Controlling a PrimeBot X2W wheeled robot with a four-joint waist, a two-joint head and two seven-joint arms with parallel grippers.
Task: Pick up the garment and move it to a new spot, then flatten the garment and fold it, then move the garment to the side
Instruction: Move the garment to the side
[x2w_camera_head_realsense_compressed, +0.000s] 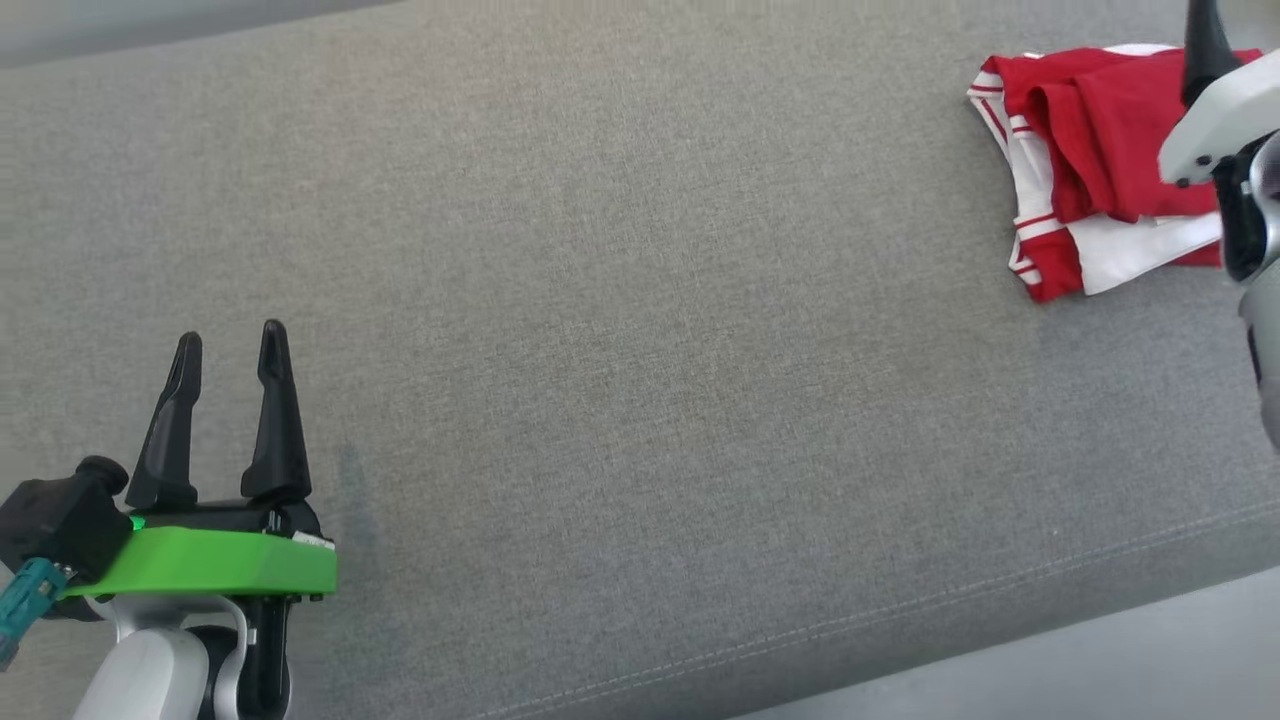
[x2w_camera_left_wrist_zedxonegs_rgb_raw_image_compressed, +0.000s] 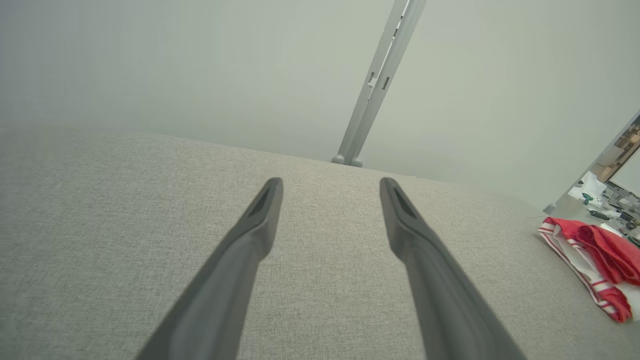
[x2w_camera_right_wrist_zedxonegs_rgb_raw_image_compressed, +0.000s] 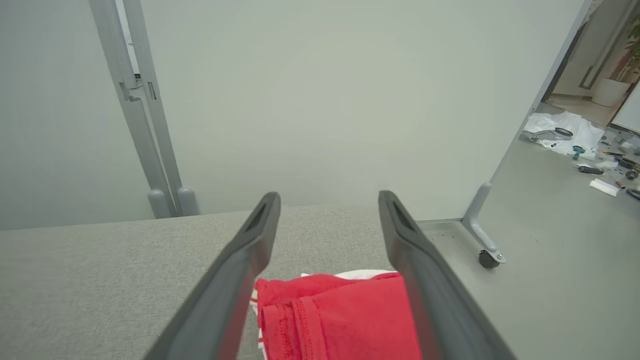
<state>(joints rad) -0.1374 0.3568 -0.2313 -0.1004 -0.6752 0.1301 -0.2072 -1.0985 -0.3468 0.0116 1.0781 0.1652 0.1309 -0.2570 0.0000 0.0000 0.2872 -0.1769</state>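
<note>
- My left gripper (x2w_camera_head_realsense_compressed: 230, 335) hangs over the near left part of the grey cushion (x2w_camera_head_realsense_compressed: 640, 400), its two dark fingers spread apart with nothing between them but cushion fabric.
- A stitched seam (x2w_camera_head_realsense_compressed: 900, 610) runs along the cushion's near edge, with pale floor (x2w_camera_head_realsense_compressed: 1100, 660) just beyond that edge.
- The middle of the cushion is bare grey weave.
- The garment (x2w_camera_head_realsense_compressed: 1090, 150), red with white panels and striped trim, lies bunched and folded over itself at the cushion's far right end, well apart from my left gripper.
- My right gripper (x2w_camera_right_wrist_zedxonegs_rgb_raw_image_compressed: 328, 196) is above the garment's right side, its jaws wide and gripping nothing. The red cloth shows between its fingers, but they do not touch it.
- Behind the cushion's far edge stands a pale partition wall (x2w_camera_right_wrist_zedxonegs_rgb_raw_image_compressed: 325, 100) with a grey post (x2w_camera_right_wrist_zedxonegs_rgb_raw_image_compressed: 145, 125).
- Past the cushion's right end a partition foot on a caster (x2w_camera_right_wrist_zedxonegs_rgb_raw_image_compressed: 487, 260) rests on the floor, and further off lies scattered clutter (x2w_camera_right_wrist_zedxonegs_rgb_raw_image_compressed: 575, 135).
</note>
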